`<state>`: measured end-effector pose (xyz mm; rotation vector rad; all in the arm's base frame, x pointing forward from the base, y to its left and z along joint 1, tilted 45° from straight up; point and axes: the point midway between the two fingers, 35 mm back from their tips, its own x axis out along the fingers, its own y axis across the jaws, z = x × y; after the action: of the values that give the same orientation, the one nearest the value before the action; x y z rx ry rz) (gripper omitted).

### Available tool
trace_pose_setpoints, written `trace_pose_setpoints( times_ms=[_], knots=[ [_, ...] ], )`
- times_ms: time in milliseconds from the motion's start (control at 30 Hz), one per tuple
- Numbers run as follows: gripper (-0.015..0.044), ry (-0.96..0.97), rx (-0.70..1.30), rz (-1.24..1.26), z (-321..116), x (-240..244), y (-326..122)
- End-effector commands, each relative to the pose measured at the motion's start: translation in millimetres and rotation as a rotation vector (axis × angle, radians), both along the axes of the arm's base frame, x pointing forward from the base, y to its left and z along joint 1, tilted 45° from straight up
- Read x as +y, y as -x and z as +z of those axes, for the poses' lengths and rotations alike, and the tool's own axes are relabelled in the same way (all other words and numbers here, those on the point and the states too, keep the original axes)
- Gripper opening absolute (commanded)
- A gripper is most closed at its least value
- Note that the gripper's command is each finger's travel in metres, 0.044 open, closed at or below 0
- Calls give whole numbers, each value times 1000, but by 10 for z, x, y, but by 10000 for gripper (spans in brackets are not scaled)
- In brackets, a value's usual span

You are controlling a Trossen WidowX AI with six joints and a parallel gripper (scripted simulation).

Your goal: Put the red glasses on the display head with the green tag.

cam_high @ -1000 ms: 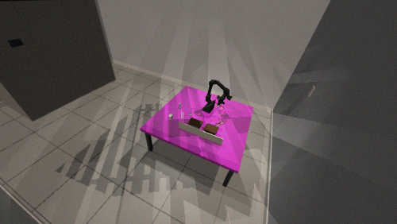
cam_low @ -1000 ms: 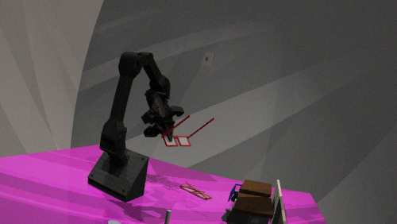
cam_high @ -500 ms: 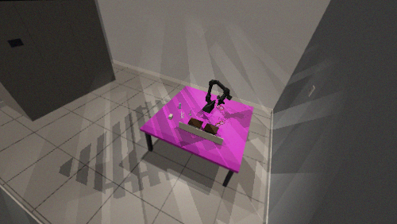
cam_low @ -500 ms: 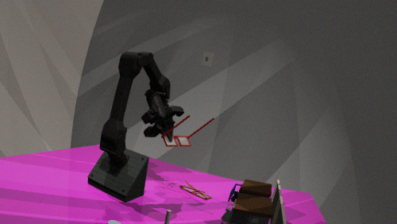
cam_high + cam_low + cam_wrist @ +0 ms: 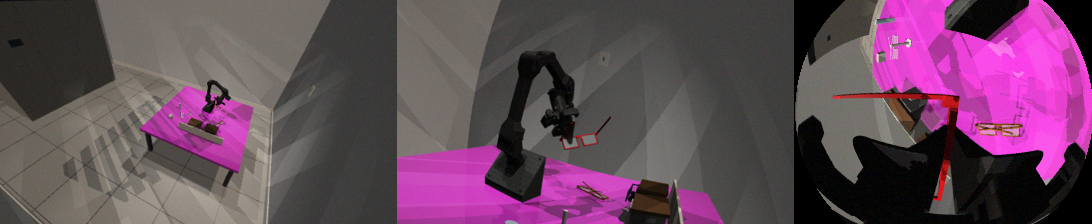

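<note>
The red glasses point(image 5: 589, 134) point(image 5: 894, 95) hang in the air above the table with their temples unfolded. My gripper point(image 5: 570, 139) point(image 5: 948, 129) is shut on their front frame, at one lens in the exterior view, and is high above the table near the arm's base. Two display heads with brown, block-like tops stand side by side: the nearer head point(image 5: 651, 204) point(image 5: 195, 122) and the farther head point(image 5: 654, 187) point(image 5: 211, 129). They are well away from the gripper. Dark blue glasses point(image 5: 630, 191) are at the front of the farther head. I cannot make out a green tag on either head.
Orange-brown glasses point(image 5: 220, 123) point(image 5: 592, 191) point(image 5: 999, 130) lie on the table between the arm's base and the heads. A long pale board point(image 5: 200, 133) point(image 5: 675, 198) stands behind the heads. Small pale posts point(image 5: 179, 106) point(image 5: 884, 21) and a small cube point(image 5: 170, 117) point(image 5: 881, 57) stand to one side.
</note>
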<state>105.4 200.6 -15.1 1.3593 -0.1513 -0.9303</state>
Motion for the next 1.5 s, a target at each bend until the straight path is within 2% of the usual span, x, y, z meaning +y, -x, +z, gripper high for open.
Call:
trace_pose_setpoints(
  times_ms=[0,767,1467],
  knots=[
    [0,-103,-82,-83,30,-19,-64],
    [0,-677,-664,-644,184,-214,-467],
    [0,-1101,-1300,-1151,328,-476,-802]
  ],
)
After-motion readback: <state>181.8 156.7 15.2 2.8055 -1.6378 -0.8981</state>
